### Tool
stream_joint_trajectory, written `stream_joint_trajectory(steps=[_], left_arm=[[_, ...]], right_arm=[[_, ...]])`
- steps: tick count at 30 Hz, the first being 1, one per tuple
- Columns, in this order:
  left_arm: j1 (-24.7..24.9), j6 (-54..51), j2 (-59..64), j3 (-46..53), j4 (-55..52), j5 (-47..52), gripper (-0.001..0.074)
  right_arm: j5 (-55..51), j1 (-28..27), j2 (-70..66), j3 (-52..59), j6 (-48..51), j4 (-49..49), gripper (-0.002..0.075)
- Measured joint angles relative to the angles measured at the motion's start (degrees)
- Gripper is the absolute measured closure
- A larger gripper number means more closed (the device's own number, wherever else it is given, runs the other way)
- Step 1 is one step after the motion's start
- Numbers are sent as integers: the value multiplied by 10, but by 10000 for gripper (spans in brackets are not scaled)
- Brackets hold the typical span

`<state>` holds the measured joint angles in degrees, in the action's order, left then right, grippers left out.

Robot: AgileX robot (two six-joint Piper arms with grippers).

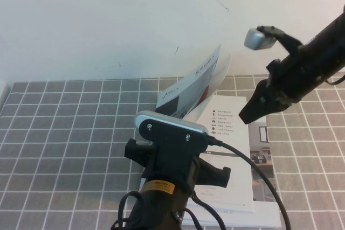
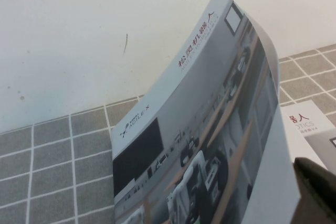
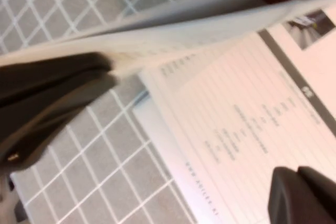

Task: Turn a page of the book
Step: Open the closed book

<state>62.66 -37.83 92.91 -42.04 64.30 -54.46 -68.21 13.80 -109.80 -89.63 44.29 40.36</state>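
The book [image 1: 229, 149] lies open on the grey tiled table, right of centre. Its cover [image 1: 197, 84], white with a Chinese title and a photo of robots on desks, stands lifted and curled toward the wall. It fills the left wrist view [image 2: 210, 129]. My left gripper [image 2: 291, 182] is shut on the cover's edge; the right wrist view shows its dark fingers [image 3: 79, 85] clamping the sheet. In the high view it is hidden behind its own wrist. My right gripper [image 1: 245, 117] is shut and empty, hovering well above the white inner page [image 3: 236, 114].
The white wall [image 1: 108, 20] rises right behind the book. The grey tiled mat [image 1: 64, 133] stretches to the left and right of the book. My left arm's black cable [image 1: 259, 171] runs across the book's lower part.
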Motion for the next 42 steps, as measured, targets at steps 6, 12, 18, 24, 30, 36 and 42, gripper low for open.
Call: stream_joint_trajectory(steps=[6,12,18,24,30,36,42], left_arm=[[0,0,0,0,0,-5,739],[0,-26,0,0,17,-41,739],[-20,-52,0,-1,88,-63,739],[-77,-75,0,-1,178,-29,739],[-99,-89,0,-1,208,-5,739],[-105,-150,0,-1,256,4,739],[-105,-202,0,-1,342,5,739]], right_arm=[[49,38,-73,-1,-6,-7,726],[87,66,-145,-1,-3,-10,726],[88,67,-161,-1,-9,-30,726],[75,67,-161,-1,-13,-40,727],[72,67,-161,-1,-13,-41,727],[64,67,-161,-1,-16,-68,727],[55,67,-161,-1,-42,-131,727]])
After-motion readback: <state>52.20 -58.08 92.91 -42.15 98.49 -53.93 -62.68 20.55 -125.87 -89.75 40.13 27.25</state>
